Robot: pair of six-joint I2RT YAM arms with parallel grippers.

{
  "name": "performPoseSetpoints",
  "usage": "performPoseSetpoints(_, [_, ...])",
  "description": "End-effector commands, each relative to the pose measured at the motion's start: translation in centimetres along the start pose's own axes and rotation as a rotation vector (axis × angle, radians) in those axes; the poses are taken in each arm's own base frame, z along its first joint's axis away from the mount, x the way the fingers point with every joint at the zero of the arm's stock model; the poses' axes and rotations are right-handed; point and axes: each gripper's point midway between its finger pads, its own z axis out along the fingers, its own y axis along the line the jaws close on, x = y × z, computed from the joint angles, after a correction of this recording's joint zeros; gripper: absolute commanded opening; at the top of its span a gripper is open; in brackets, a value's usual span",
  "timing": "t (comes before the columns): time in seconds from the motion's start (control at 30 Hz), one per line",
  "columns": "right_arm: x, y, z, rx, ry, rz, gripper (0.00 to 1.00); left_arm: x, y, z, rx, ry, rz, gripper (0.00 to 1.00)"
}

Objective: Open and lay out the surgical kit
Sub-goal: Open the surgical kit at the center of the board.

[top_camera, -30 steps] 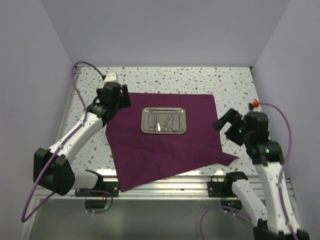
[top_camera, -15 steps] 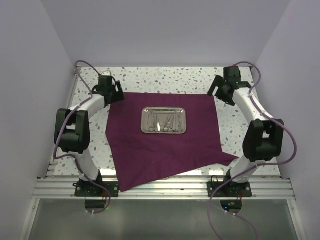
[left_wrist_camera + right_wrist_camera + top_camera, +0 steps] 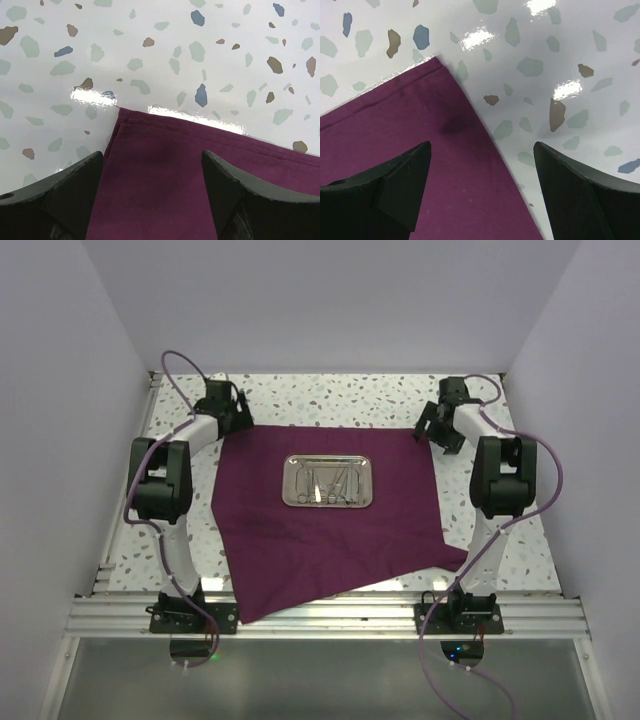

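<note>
Purple cloth (image 3: 330, 535) lies flat on the table (image 3: 330, 395), tray (image 3: 329, 481) at centre. Left pincer (image 3: 152, 162), spread, hovers over its far-left corner; right pincer (image 3: 481, 152), spread, over the far-right corner.

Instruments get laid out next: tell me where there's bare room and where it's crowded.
Free: cloth from tray to near edge, cloth flanking the tray, table strip behind the cloth. Crowded: both far cloth corners, under the left gripper and right gripper; the tray.
</note>
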Motion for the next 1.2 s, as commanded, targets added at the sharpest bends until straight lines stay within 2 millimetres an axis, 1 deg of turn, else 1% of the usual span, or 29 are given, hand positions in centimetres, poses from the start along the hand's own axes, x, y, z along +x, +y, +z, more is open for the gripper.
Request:
performPoseSetpoints(0.0, [-2.2,2.0,-0.5,-0.074,-0.05,0.01,0.87,-1.6,0.6,0.8,-0.005,-0.043,0.013,0.84])
performPoseSetpoints(0.13, [-1.7,2.1,0.1,-0.081,-0.033,0.009,0.84,0.8,0.7,2.3,0.007,0.029,0.016,0.86])
performPoseSetpoints(0.17, [-1.6,2.1,0.2,-0.085,-0.031,0.011,0.79,1.5,0.7,2.7,0.007,0.045,0.016,0.86])
performPoseSetpoints(0.23, [-0.9,2.5,0.7,-0.104,-0.011,0.009,0.75,2.0,0.5,2.9,0.02,0.06,0.008,0.86])
performPoseSetpoints(0.27, [-0.6,2.6,1.0,-0.113,-0.001,0.016,0.67,2.4,0.5,3.1,0.022,0.067,0.007,0.86])
performPoseSetpoints(0.3, [-0.2,2.8,1.3,-0.122,0.012,0.017,0.65,2.9,0.6,3.3,0.024,0.08,0.007,0.86])
performPoseSetpoints(0.37, [0.5,3.0,2.2,-0.132,0.032,0.018,0.63,3.5,0.7,3.5,0.022,0.096,0.007,0.85])
performPoseSetpoints(0.43, [1.1,3.3,2.6,-0.143,0.054,0.022,0.61,3.7,0.6,3.6,0.027,0.104,0.005,0.79])
performPoseSetpoints(0.47, [1.6,3.4,3.1,-0.149,0.071,0.017,0.55,3.9,0.6,3.6,0.027,0.109,0.006,0.78])
performPoseSetpoints(0.53, [1.9,3.7,3.4,-0.158,0.079,0.017,0.41,4.1,0.4,3.7,0.042,0.116,0.005,0.67])
performPoseSetpoints(0.57, [1.9,3.8,3.4,-0.165,0.083,0.021,0.3,4.2,0.3,3.9,0.046,0.118,0.005,0.64])
performPoseSetpoints(0.6, [2.1,3.9,3.6,-0.172,0.09,0.023,0.26,4.3,0.1,3.9,0.057,0.125,0.005,0.57])
performPoseSetpoints(0.63, [2.2,4.0,3.7,-0.176,0.092,0.022,0.22,4.5,0.0,4.0,0.061,0.131,0.005,0.55])
performPoseSetpoints(0.67, [2.1,4.0,3.7,-0.179,0.092,0.023,0.15,4.6,-0.1,4.2,0.066,0.135,0.005,0.53])
performPoseSetpoints(0.7, [2.2,4.1,3.7,-0.183,0.094,0.023,0.09,4.7,-0.5,4.3,0.084,0.139,0.005,0.44])
performPoseSetpoints(0.73, [2.1,4.3,3.7,-0.186,0.094,0.022,0.0,4.7,-0.5,4.4,0.087,0.141,0.005,0.4])
performPoseSetpoints(0.77, [2.0,4.4,3.7,-0.19,0.093,0.023,0.0,4.7,-1.1,4.6,0.117,0.147,0.003,0.35])
performPoseSetpoints(0.8, [1.6,4.5,3.6,-0.196,0.087,0.025,0.0,4.7,-1.8,4.6,0.158,0.156,0.004,0.21])
performPoseSetpoints(0.83, [1.3,4.7,3.4,-0.199,0.082,0.025,0.0,4.6,-2.0,4.7,0.171,0.159,0.002,0.12])
performPoseSetpoints(0.87, [0.7,5.0,3.2,-0.208,0.068,0.028,0.0,4.2,-2.6,4.8,0.188,0.16,0.001,0.0])
performPoseSetpoints(0.9, [0.3,5.3,3.0,-0.213,0.059,0.028,0.0,3.9,-2.7,4.9,0.191,0.157,-0.002,0.0])
performPoseSetpoints(0.93, [0.1,5.2,3.1,-0.209,0.062,0.03,0.0,3.0,-3.1,5.0,0.198,0.14,-0.004,0.0])
performPoseSetpoints(0.97, [-0.9,5.8,2.7,-0.219,0.041,0.031,0.0,3.0,-3.2,5.2,0.197,0.144,-0.003,0.0])
performPoseSetpoints(1.0, [-1.3,6.0,2.7,-0.22,0.036,0.031,0.0,2.6,-3.1,5.4,0.195,0.139,-0.005,0.0])
performPoseSetpoints(1.03, [-1.3,5.9,3.1,-0.212,0.048,0.031,0.0,2.2,-3.2,5.5,0.195,0.134,-0.003,0.0])
performPoseSetpoints(1.07, [-2.6,6.6,2.9,-0.223,0.025,0.035,0.0,1.3,-3.4,5.8,0.191,0.122,-0.003,0.0])
performPoseSetpoints(1.1, [-3.1,6.8,3.0,-0.224,0.02,0.038,0.0,0.9,-3.4,6.0,0.186,0.119,-0.001,0.0])
performPoseSetpoints(1.13, [-2.6,6.8,3.9,-0.211,0.047,0.036,0.0,-0.9,-4.0,6.0,0.194,0.086,0.001,0.0])
performPoseSetpoints(1.17, [-4.7,7.6,3.3,-0.232,0.006,0.043,0.0,-0.6,-3.7,6.6,0.181,0.103,-0.001,0.0])
